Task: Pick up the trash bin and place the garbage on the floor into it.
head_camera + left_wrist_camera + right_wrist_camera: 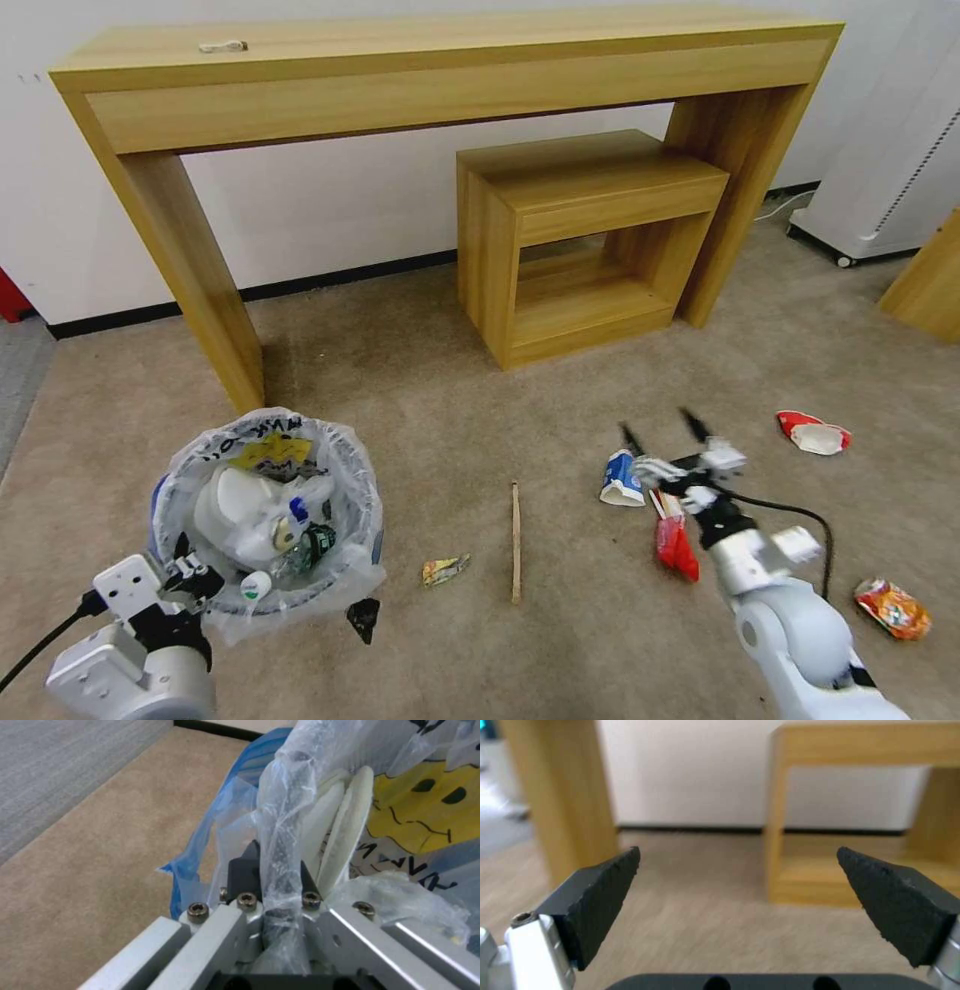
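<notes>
Two grippers are seen at work over the floor [420, 420], a beige carpet. The bin [267, 510], blue and lined with a crinkly whitish bag bearing black print and a yellow patch, is held at the left of the head view, close to the leg of the long wooden table [440, 60]. Its near rim is clamped by the left gripper [280, 870]; in the left wrist view the black fingers [240, 873] are closed on a bunched fold of bag over the blue rim. Inside the bin, white slippers [345, 828], a small bottle [312, 545] and crumpled plastic are seen.

The right gripper [662, 432] is held out over the floor at the right, its jaws spread wide and nothing between them; in the right wrist view the two black pads [600, 900] stand well apart, with carpet and a small wooden shelf [590, 240] beyond. Just below it in the head view lie a blue-white cup [622, 480] and a red wrapper [676, 545].

Other litter is scattered on the floor: a wooden stick [516, 540] and a small crumpled wrapper [444, 570] between bin and right arm, a red-white cup [814, 433] farther right, and an orange snack bag [893, 608] near the right arm. A small dark scrap [363, 617] hangs from the bin.
</notes>
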{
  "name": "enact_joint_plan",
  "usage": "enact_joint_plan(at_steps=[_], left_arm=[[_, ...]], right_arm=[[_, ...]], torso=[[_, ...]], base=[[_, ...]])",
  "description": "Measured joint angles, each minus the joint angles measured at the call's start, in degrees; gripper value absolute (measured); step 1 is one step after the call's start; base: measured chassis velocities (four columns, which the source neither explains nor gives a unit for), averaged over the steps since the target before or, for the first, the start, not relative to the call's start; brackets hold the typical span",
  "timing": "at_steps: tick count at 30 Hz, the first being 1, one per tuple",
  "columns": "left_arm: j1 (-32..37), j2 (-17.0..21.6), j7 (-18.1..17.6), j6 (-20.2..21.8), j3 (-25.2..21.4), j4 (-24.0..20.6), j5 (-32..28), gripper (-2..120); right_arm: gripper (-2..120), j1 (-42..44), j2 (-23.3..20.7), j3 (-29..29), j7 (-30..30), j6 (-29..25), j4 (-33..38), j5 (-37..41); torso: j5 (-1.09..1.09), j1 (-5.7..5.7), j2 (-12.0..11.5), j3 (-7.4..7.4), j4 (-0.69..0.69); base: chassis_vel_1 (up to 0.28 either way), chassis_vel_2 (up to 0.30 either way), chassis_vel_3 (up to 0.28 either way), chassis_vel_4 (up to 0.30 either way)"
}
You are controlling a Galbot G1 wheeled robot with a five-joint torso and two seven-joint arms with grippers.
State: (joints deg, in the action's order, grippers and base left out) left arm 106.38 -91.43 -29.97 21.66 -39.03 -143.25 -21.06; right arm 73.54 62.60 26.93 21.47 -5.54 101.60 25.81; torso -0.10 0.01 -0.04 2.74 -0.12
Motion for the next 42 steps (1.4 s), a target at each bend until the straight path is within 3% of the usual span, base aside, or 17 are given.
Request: enact_joint_plan(at_steps=[3,4,8,13,16,19,26,28,30,32,42], left_arm=[[0.9,-0.6,0.0,0.0,-0.3,0.0,0.7,0],[0.9,-0.6,0.0,0.0,-0.3,0.0,0.7,0],[1.7,-0.7,0.0,-0.1,-0.9,0.0,1.1,0],[1.7,-0.8,0.0,-0.2,-1.4,0.0,1.1,0],[1.8,-0.8,0.0,-0.4,-1.6,0.0,1.3,0],[1.9,-0.8,0.0,-0.5,-1.6,0.0,1.6,0],[2.2,-0.7,0.0,-0.7,-1.4,0.0,2.4,0],[2.6,-0.7,0.0,-1.2,-1.3,0.0,2.9,0],[2.7,-0.7,0.0,-1.3,-1.3,0.0,3.0,0],[2.8,-0.7,0.0,-1.5,-1.3,0.0,3.1,0],[2.9,-0.7,-0.2,-1.7,-1.9,0.0,3.1,0]], right_arm=[[100,-6.7,-2.9,-7.1,0.9,6.7,-3.9,0.9],[100,-6.7,-2.9,-7.1,0.9,6.7,-3.9,0.9],[100,-15.0,-3.9,-16.1,1.3,16.3,-8.6,1.9],[100,-19.4,-2.9,-20.9,1.8,21.9,-12.3,2.2],[100,-22.0,-1.5,-23.6,1.3,27.9,-14.5,2.7],[100,-23.3,-0.4,-25.6,1.2,29.4,-16.1,2.8],[100,-28.0,2.5,-32.0,7.0,27.1,-22.4,-1.6],[100,-31.0,4.8,-34.9,14.4,23.6,-26.7,-9.2],[100,-31.7,5.3,-35.3,16.3,22.6,-27.8,-11.1],[100,-33.6,7.4,-36.1,23.0,18.7,-31.7,-17.6],[100,-38.8,13.0,-35.9,40.9,10.5,-43.6,-32.5]], torso=[[-0.01,0.00,0.0,0.01,0.00],[-0.01,0.00,0.0,0.01,0.00],[-0.02,0.00,0.0,0.01,0.01],[-0.01,0.00,0.0,0.01,0.01],[-0.03,0.00,0.0,0.01,0.00],[-0.02,0.00,0.0,0.01,0.00],[-0.02,0.00,0.0,0.01,0.00],[-0.01,0.00,0.0,0.01,0.00],[-0.03,0.00,0.0,0.01,0.01],[-0.02,0.00,0.0,0.01,0.00],[-0.02,0.00,0.0,0.00,0.01]], base=[[0.000,0.000,0.000,0.000],[0.000,0.000,0.000,0.000],[0.000,0.000,0.000,0.000],[0.000,0.000,0.000,0.000],[0.000,0.000,0.000,0.000],[0.000,0.000,0.000,0.000],[0.000,0.000,0.000,0.000],[0.000,0.000,0.000,0.000],[0.000,0.000,0.000,0.000],[0.000,0.000,0.000,0.000],[0.000,0.000,0.000,0.000]])
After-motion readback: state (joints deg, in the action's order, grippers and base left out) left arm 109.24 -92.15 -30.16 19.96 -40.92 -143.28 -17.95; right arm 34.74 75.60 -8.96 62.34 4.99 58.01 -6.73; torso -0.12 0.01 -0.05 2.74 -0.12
